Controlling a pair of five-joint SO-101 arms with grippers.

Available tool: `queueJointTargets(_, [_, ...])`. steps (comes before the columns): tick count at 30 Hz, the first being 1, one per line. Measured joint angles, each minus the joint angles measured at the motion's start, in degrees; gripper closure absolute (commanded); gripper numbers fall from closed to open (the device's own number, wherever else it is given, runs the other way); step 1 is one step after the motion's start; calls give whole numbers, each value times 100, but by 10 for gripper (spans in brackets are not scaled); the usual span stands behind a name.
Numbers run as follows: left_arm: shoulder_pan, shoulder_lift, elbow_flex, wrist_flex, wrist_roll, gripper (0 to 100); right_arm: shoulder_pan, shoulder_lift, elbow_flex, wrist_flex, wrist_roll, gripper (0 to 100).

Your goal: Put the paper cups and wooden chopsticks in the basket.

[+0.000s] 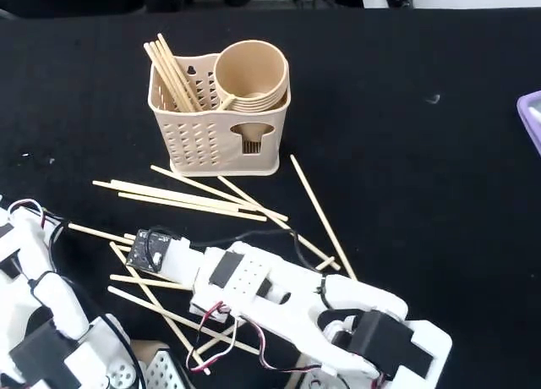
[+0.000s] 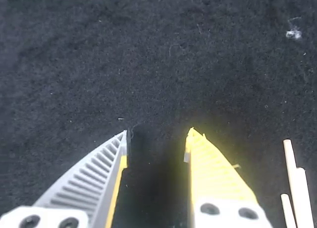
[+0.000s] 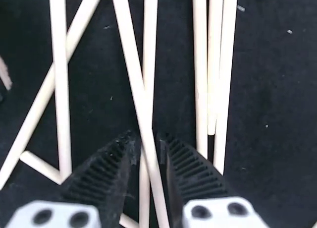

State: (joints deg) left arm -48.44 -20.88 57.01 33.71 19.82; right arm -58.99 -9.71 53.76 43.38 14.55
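Risk, judged: the right gripper (image 3: 147, 139) straddles a slanting chopstick (image 3: 136, 84) where a second stick (image 3: 150, 39) crosses it. Closing there could pinch both, or grip one off-centre so it swings and drops on the way to the basket (image 1: 211, 144). A low sweep could also scatter the loose chopsticks (image 1: 190, 194) lying crossed on the table (image 1: 423, 194) on the near side of the basket. The paper cups (image 1: 251, 72) are nested in one basket compartment, and a bundle of sticks (image 1: 173, 72) leans in the other; a long stick brought in flat could catch the rim. Pose: the right arm (image 1: 254, 279) lies stretched low over the pile, farther from the basket than the sticks, fingers narrowly parted with no contact seen. The left gripper (image 2: 156, 134) hangs over bare table, fingers spread and holding nothing.
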Motion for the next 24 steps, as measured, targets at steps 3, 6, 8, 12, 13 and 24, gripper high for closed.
queueJointTargets(3, [0,0,0,0,0,809,-18,-158,0,237,0,835])
queueJointTargets(6, [0,0,0,0,0,809,-26,-492,0,536,0,819])
queueJointTargets(8, [0,0,0,0,0,809,-105,-738,0,615,9,819])
queueJointTargets(12, [0,0,0,0,0,809,-114,-1187,220,501,0,819])
queueJointTargets(13, [0,0,0,0,0,809,-114,-1248,299,360,-26,819])
queueJointTargets(24, [0,0,0,0,0,809,-114,-1073,580,-492,-281,819])
